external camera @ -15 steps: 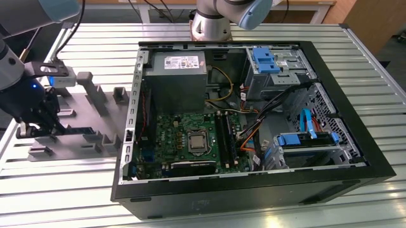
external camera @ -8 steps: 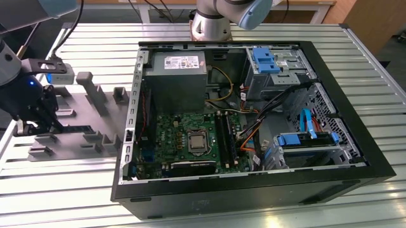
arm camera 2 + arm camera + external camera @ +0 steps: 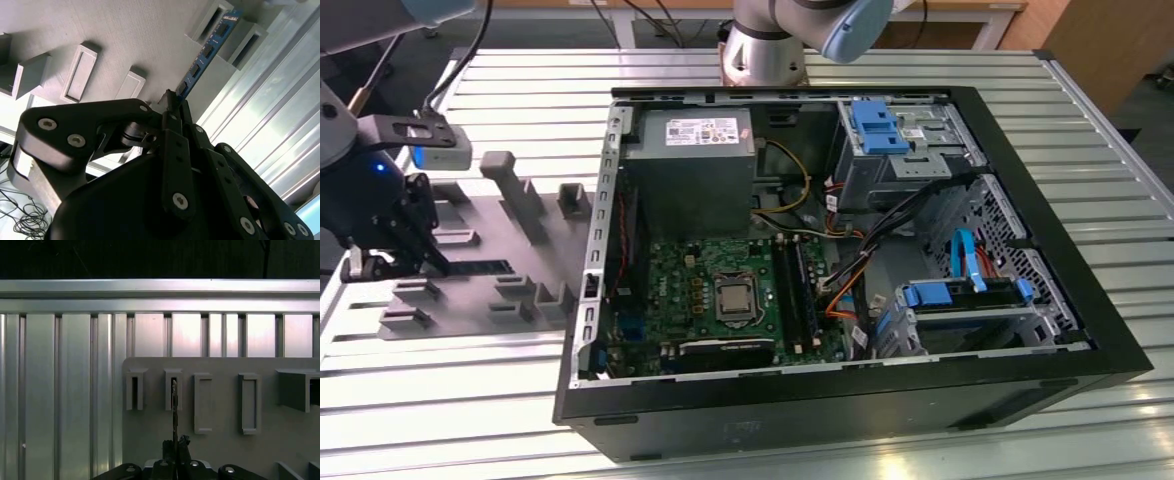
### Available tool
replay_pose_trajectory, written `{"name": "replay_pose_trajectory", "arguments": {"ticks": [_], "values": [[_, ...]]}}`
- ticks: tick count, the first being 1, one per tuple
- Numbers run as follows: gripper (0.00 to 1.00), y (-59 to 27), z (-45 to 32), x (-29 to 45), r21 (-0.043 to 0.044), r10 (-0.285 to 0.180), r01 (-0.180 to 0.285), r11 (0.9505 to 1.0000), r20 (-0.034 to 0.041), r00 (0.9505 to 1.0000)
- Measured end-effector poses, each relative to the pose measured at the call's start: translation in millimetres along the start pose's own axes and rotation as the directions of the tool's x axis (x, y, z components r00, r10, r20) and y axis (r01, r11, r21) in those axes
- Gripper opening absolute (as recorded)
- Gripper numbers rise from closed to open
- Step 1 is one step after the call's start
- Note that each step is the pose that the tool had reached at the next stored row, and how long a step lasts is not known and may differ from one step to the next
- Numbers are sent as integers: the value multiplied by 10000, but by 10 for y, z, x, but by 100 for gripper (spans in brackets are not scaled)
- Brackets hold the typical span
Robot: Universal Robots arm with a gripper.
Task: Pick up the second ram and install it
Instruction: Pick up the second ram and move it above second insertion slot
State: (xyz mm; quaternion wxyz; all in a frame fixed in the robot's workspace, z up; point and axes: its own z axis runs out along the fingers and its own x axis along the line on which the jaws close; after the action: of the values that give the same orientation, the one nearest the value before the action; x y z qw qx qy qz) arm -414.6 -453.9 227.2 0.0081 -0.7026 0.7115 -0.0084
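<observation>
The second ram (image 3: 207,50) is a thin blue-green stick with black chips. In the first wrist view it shows edge-on (image 3: 174,410). Its far end is free in the air above the grey fixture (image 3: 125,35). My gripper (image 3: 172,102) is shut on the stick's near end, with both black fingers pressed against its faces. In the exterior view the gripper (image 3: 380,262) hangs low over the fixture (image 3: 507,270) at the exterior view's left, far from the open computer case (image 3: 1107,330). The motherboard's long black slots (image 3: 794,290) lie inside that case.
The fixture plate (image 3: 225,440) carries several raised slot blocks and posts around the gripper. It rests on a ribbed metal table (image 3: 1067,130). The case holds a power supply (image 3: 700,160), blue drive brackets (image 3: 961,292) and loose cables. A second arm's base (image 3: 767,50) stands behind the case.
</observation>
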Motion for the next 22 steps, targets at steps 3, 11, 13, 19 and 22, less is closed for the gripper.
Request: {"name": "replay_pose_trajectory", "arguments": {"ticks": [3, 11, 13, 19, 22], "values": [[14, -1, -30, 0, -1, 0, 0, 10000, -1, 10000], [14, -3, -107, 0, -1, 0, 0, 10000, -1, 10000], [14, -3, -112, 0, 2, 0, 0, 10000, 1, 10000], [14, -3, -116, 0, 0, 0, 0, 10000, 1, 10000], [14, -3, -126, 0, -1, -1, 1, 10000, -1, 10000]]}}
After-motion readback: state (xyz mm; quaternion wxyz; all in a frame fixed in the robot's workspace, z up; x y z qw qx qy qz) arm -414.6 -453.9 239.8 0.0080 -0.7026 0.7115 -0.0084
